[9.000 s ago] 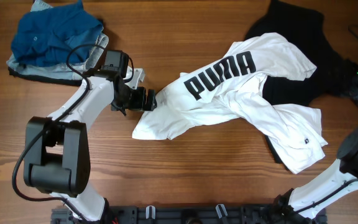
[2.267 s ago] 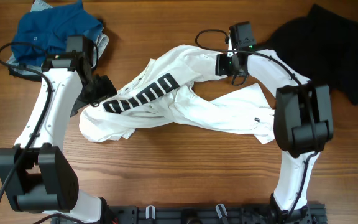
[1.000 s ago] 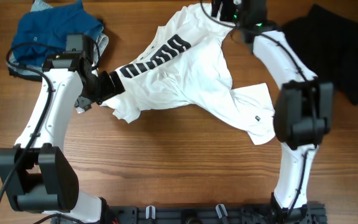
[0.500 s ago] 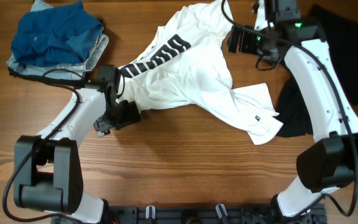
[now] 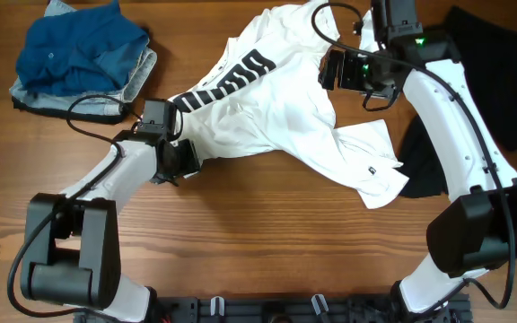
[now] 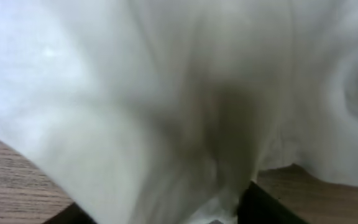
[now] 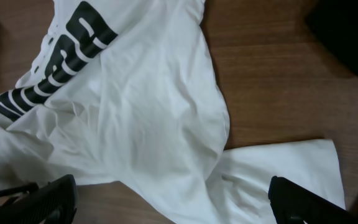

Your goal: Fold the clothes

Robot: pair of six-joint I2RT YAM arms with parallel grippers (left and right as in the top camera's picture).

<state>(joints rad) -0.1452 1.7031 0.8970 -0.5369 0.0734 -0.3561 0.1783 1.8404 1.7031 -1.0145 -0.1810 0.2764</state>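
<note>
Clothes lie along the far half of the wooden table (image 5: pixel 267 242), and most of the near half is bare wood, with free room for both arms. White T-shirt (image 5: pixel 267 108) sprawls across the middle, rumpled and soft. Its black block lettering (image 5: pixel 223 79) runs on a slant, and its top reaches the far edge. One flat corner of it touches the black shirt (image 5: pixel 478 45), a matte, shapeless heap at the far right. A blue pile (image 5: pixel 79 49) sits in the far left corner, apart from the white cloth.

The left gripper (image 5: pixel 187 160) is at the T-shirt's near-left edge. Its fingers (image 6: pixel 263 205) are spread, with creased white cloth bunched between them. The right gripper (image 5: pixel 328 70) hovers over the T-shirt's right side, its fingers (image 7: pixel 48 196) wide apart and holding nothing.
</note>
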